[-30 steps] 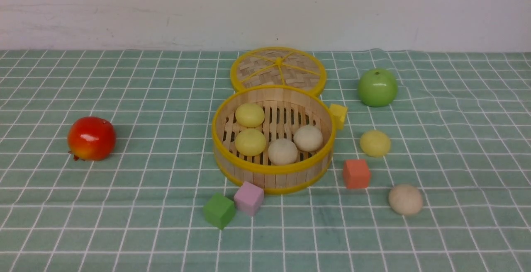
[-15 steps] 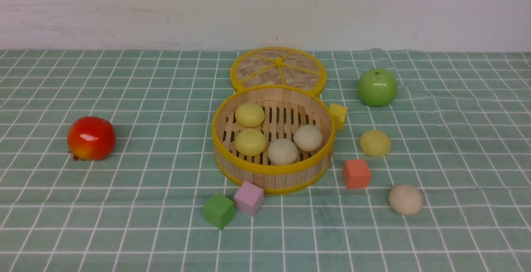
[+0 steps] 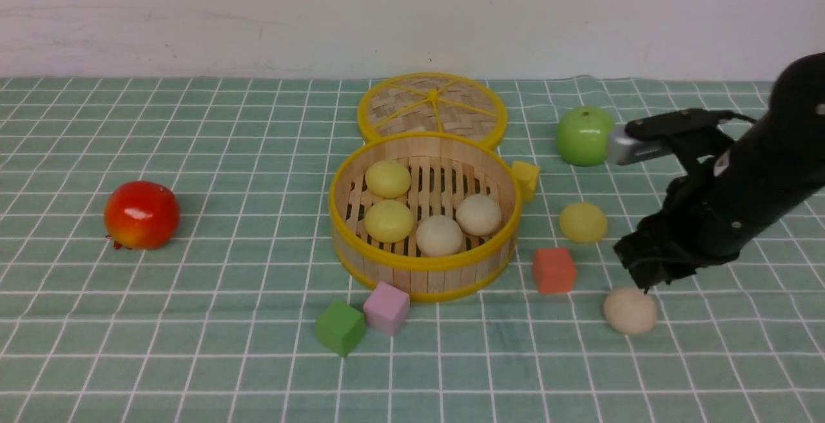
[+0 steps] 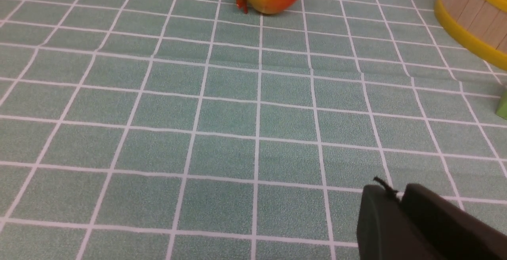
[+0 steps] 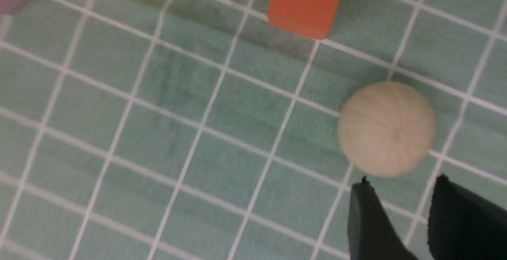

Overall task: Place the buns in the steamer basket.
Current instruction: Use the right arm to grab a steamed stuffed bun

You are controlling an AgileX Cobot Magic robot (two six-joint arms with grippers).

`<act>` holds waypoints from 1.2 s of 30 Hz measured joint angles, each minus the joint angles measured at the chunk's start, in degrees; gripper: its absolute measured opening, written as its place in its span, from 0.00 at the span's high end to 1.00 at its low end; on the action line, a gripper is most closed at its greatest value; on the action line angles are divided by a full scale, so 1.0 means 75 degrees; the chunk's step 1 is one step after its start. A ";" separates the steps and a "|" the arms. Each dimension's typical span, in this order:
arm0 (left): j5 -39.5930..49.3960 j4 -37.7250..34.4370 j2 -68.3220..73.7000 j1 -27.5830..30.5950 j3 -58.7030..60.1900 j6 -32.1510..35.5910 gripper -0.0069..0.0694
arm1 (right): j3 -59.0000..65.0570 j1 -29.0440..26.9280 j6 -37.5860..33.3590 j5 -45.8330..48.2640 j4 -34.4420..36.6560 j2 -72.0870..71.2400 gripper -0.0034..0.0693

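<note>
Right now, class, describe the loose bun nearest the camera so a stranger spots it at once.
Find the round steamer basket. To its right sits an orange cube; farther right, nearer the camera, lies the beige bun. Its loose neighbour, the yellow bun, lies farther back.

Six buns; four cubes; two fruits; one basket; one lid.

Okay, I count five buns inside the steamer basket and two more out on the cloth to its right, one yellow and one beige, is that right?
Not five: the front view shows four buns in the steamer basket, two pale yellow ones and two beige-white ones. The other two do lie on the cloth to its right, the yellow bun and the beige bun.
</note>
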 joint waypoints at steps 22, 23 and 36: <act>0.0000 0.0000 0.0000 0.0000 0.0006 0.0000 0.80 | -0.0623 -0.0069 0.1181 -0.0059 -0.0605 0.1430 0.63; 0.0000 0.0000 0.0000 0.0000 0.0006 0.0000 0.80 | -0.0623 -0.0069 0.1181 -0.0030 -0.0537 0.1430 0.63; 0.0000 0.0000 0.0000 0.0000 0.0006 0.0000 0.78 | -0.0623 -0.0069 0.1200 0.0071 -0.0111 0.1430 0.63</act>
